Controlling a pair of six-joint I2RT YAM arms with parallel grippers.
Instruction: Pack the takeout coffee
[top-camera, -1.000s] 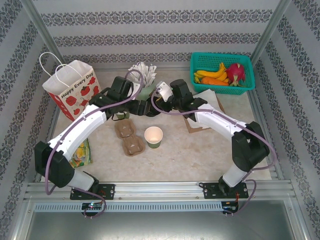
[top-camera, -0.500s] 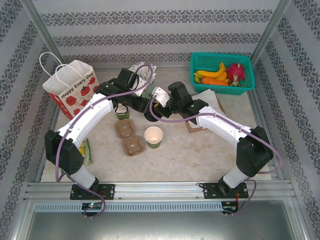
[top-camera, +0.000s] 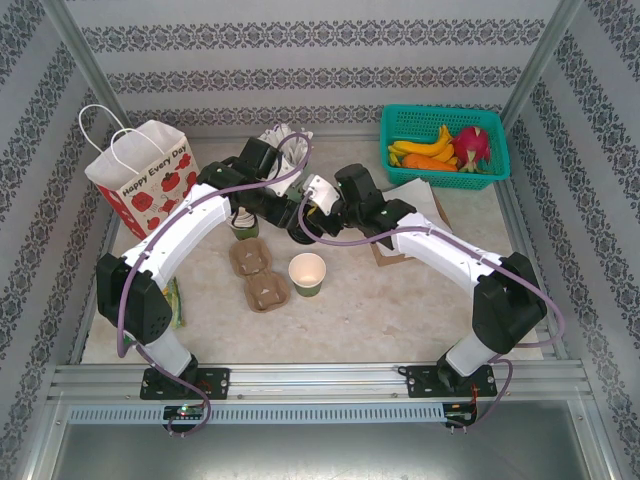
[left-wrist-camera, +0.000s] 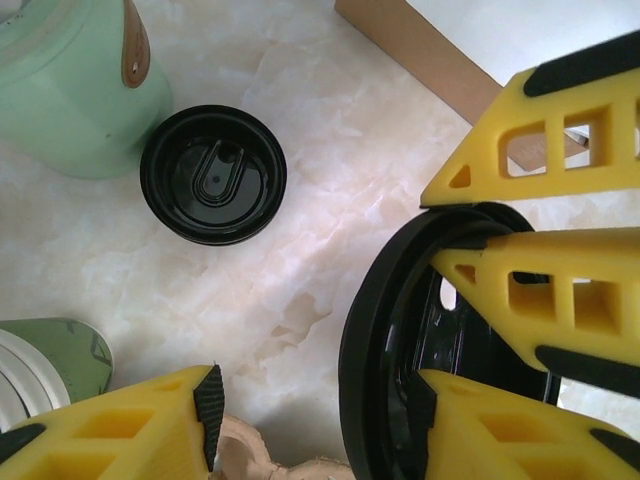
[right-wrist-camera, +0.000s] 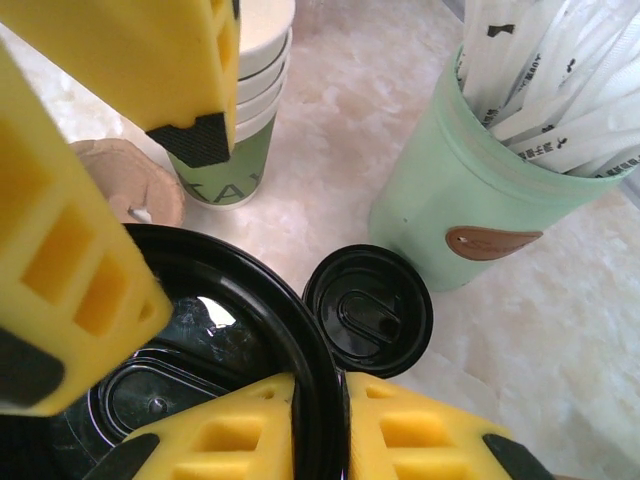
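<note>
At 10 o'clock stands a gift bag (top-camera: 140, 180), its contents hidden. Toward 12 are a stack of cups (top-camera: 243, 222) and a mint cup (top-camera: 283, 150) of wrapped sticks. The coffee cup (top-camera: 307, 273) sits open-topped at centre, and a teal basket (top-camera: 430, 112) of fruit is at 2. The left gripper (left-wrist-camera: 320, 290) is spread around a black lid (left-wrist-camera: 375, 340), whose rim the right gripper (right-wrist-camera: 322, 420) pinches. A second ago the left arm hid most of the stack. Marbled tabletop (top-camera: 400, 300), patterned walls (top-camera: 300, 60).
</note>
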